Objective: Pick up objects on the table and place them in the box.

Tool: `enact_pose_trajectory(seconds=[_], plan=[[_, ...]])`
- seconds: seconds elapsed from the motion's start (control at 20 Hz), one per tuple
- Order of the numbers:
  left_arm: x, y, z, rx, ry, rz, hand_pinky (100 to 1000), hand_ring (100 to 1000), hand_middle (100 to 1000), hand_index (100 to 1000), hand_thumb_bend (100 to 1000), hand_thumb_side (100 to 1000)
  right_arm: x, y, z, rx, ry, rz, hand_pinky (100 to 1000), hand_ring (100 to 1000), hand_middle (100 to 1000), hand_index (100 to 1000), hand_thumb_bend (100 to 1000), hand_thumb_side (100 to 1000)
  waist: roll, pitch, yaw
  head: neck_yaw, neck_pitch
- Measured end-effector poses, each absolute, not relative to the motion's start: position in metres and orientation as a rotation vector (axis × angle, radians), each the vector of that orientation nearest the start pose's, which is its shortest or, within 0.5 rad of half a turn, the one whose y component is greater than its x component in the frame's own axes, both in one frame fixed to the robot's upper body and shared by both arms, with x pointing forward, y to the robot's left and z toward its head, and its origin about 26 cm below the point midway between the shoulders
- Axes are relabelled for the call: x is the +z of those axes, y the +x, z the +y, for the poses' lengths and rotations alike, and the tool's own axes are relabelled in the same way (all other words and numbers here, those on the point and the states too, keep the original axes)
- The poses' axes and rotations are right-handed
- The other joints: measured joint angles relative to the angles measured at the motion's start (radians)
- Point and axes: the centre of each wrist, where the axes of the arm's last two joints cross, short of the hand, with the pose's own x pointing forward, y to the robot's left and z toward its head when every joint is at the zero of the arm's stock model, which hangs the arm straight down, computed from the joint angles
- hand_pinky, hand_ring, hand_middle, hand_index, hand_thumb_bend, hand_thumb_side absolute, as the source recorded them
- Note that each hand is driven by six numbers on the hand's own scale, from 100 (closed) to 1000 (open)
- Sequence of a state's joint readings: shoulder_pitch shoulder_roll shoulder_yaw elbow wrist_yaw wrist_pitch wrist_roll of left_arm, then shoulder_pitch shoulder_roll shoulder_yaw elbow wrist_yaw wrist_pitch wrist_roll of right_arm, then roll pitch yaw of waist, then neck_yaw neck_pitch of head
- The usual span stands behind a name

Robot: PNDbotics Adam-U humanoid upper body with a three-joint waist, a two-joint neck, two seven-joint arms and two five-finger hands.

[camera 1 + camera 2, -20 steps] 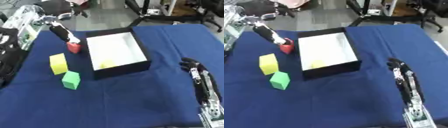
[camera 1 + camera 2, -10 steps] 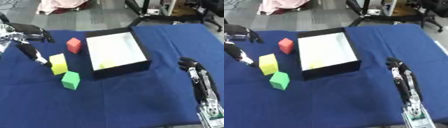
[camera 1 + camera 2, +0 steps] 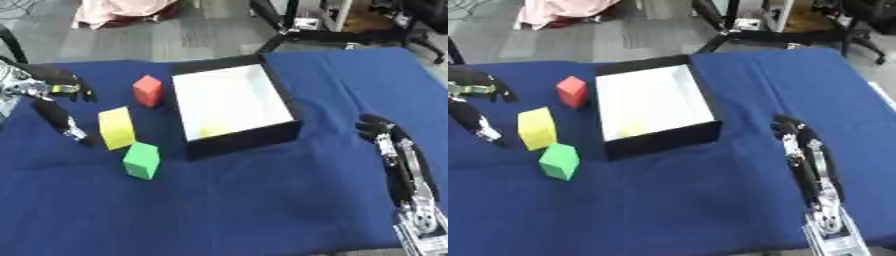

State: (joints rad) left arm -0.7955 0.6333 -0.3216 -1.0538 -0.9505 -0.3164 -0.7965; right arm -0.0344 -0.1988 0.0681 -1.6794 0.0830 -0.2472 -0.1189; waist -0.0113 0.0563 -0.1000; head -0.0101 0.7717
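Observation:
A black box (image 3: 280, 133) with a white inside stands in the middle of the blue table; something pale yellow (image 3: 213, 130) lies in its near corner. Left of the box stand a red block (image 3: 147, 90), a yellow block (image 3: 115, 128) and a green block (image 3: 140, 160). My left hand (image 3: 61, 117) is open at the table's left side, its fingers stretched down toward the yellow block and spread wide apart. My right hand (image 3: 395, 150) rests open at the lower right, fingers pointing up, holding nothing.
Beyond the table's far edge lie a grey floor, pink cloth (image 3: 122, 11) and black stands and chair bases (image 3: 306, 35). The blue cloth (image 3: 262, 200) spreads wide in front of the box.
My left hand has drawn back from the red block toward the table's left side and come down beside the yellow block. The red block stays on the table. The right hand is still.

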Motion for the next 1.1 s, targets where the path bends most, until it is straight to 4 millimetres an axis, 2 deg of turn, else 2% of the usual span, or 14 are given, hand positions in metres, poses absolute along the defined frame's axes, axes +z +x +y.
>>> enact_pose_trajectory(seconds=[0.25,0.7,1.1], plan=[[0.160,0.450,0.323,-1.983,0.730,-0.769,842,739,762,891,759,651,0.032,0.284,-0.264,0.202,-0.203,-1.961,821,798,780,792,100,844,0.000,0.000,0.000,0.000,0.000],[0.139,0.455,0.319,-1.899,0.865,-0.900,828,713,736,872,742,638,0.032,0.284,-0.264,0.202,-0.203,-1.960,822,799,780,792,100,845,0.000,0.000,0.000,-0.001,0.000],[0.124,0.459,0.309,-1.872,0.872,-0.982,795,636,643,808,673,606,0.031,0.284,-0.264,0.203,-0.203,-1.956,822,798,780,792,100,847,0.000,0.000,-0.004,-0.001,0.000]])
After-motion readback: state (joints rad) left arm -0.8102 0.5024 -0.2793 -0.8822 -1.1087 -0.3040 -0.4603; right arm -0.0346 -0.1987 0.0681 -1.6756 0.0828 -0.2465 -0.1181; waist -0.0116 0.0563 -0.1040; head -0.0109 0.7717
